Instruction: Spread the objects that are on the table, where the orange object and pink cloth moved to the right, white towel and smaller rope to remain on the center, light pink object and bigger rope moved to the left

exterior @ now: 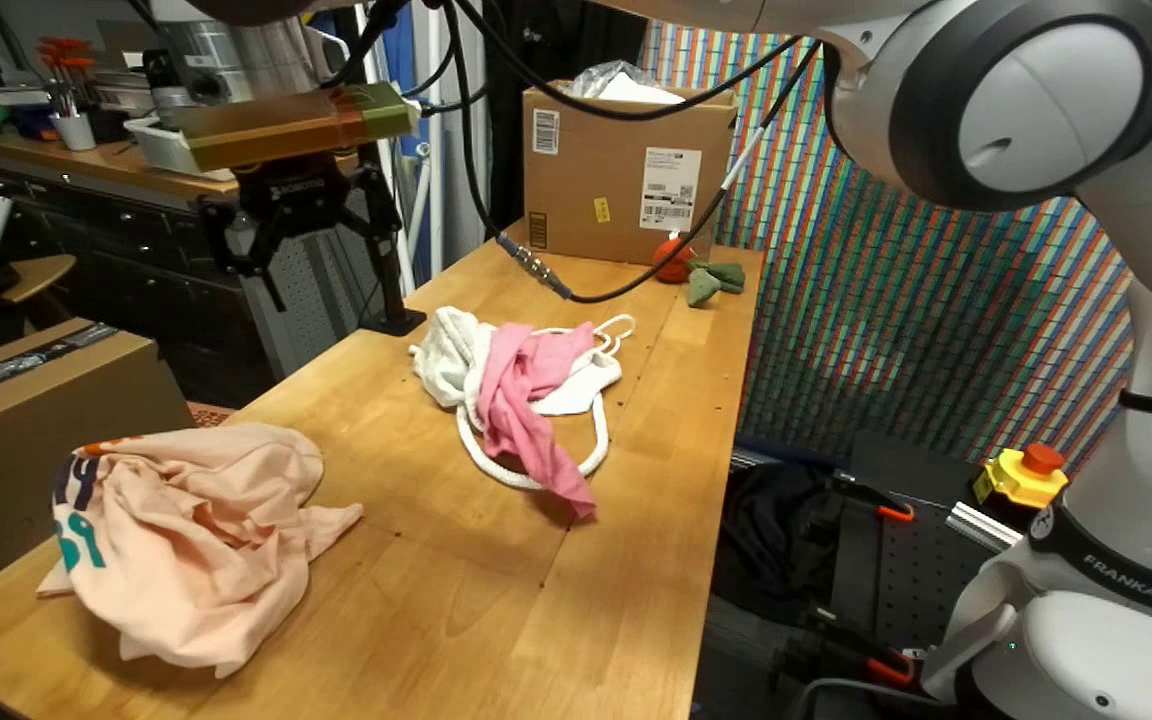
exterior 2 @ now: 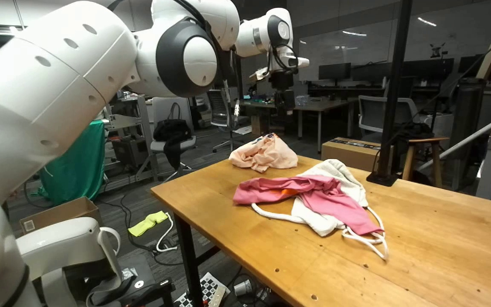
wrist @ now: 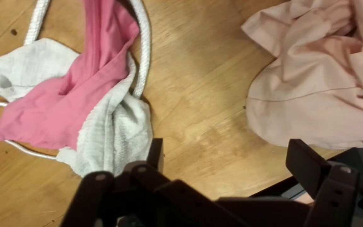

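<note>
The white towel point(exterior: 448, 360) lies crumpled on the worktop point(exterior: 476, 600). The pink cloth point(exterior: 524, 428) is draped over it, with one end reaching past the towel's edge onto the wood. The big rope point(wrist: 146, 41) bends out from the towel on the same side, touching it at both ends of the bend and passing under the pink cloth. At the towel's opposite side, the small rope point(wrist: 30, 152) comes out in thin loops, partly beneath the pink cloth's other end.

The light pink cloth point(exterior: 191, 560) lies in a loose heap well apart from the towel, with bare wood between them. In an exterior view the orange object point(exterior: 671, 263), with green pieces point(exterior: 704, 286) at its side, rests on the other side of the towel, also well apart from it. A cardboard box point(exterior: 596, 160) stands behind the orange object, farther from the towel.

The end effector point(wrist: 228, 157) hangs in the air, higher than the towel in both exterior views. Its fingers point(wrist: 306, 167) are spread wide and it has hold of nothing. In the wrist view one finger covers a little of the towel's edge, the other the light pink cloth's edge.
</note>
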